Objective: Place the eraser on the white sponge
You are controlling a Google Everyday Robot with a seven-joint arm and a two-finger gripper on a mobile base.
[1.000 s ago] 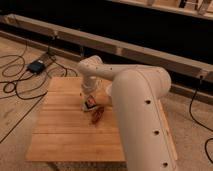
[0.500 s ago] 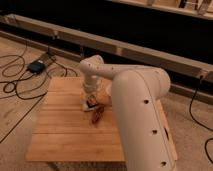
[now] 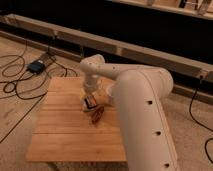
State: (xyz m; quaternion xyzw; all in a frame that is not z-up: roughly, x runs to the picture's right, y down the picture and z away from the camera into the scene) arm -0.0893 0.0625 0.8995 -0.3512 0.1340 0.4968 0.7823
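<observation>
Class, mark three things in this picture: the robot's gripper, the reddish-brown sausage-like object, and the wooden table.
gripper [image 3: 89,98], camera view, at its lower end above the table's middle.
reddish-brown sausage-like object [image 3: 96,115], camera view, mid-length of its body.
wooden table [image 3: 65,130], camera view, bare planks of the top, front left.

The white arm [image 3: 142,105] sweeps from the lower right of the frame up to a bent elbow right of centre, wrist turned downward, gripper [image 3: 90,101] hanging just left of centre.
</observation>
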